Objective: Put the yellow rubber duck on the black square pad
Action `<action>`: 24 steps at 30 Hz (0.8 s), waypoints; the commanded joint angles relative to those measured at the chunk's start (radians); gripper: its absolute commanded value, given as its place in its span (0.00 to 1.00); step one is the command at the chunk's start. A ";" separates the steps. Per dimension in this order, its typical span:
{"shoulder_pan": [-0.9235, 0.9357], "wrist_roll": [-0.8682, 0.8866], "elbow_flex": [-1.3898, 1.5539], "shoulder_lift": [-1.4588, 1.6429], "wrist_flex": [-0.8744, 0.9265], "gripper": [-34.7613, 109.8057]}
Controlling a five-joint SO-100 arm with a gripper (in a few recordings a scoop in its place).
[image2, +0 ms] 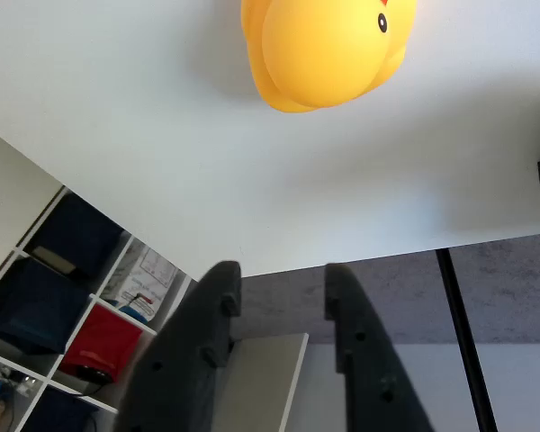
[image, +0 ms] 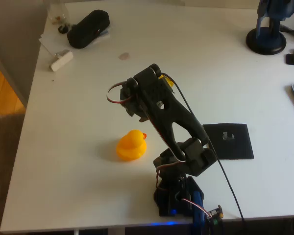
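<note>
The yellow rubber duck (image: 131, 146) sat upright on the white table (image: 63, 171), a little in front of the middle and just left of the arm's base in the overhead view, its beak turned toward the arm. The black square pad (image: 229, 141) lay flat on the other side of the arm, to the right, well apart from the duck, with a small pale mark near its far edge. The arm was raised and folded back over the middle of the table, so the duck lay below and nearer than the wrist rather than under it. In the wrist view the gripper (image2: 279, 297) hung in the air with its two dark fingers (image2: 202, 333) spread a little and nothing between them; the duck showed at the top edge, cut off, well beyond the fingertips. Reaching it would likely call for the arm to tip down and toward the duck. From above, the fingers themselves were hard to make out against the dark arm.
</note>
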 commanded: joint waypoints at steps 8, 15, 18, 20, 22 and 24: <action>-0.021 -0.031 0.115 0.023 0.063 0.32; -0.021 -0.031 0.118 -0.017 0.049 0.32; -0.021 -0.031 0.110 -0.074 0.048 0.32; -0.021 -0.026 0.103 -0.106 0.048 0.32; -0.021 -0.025 0.103 -0.120 0.044 0.32; -0.021 -0.021 0.101 -0.120 0.021 0.32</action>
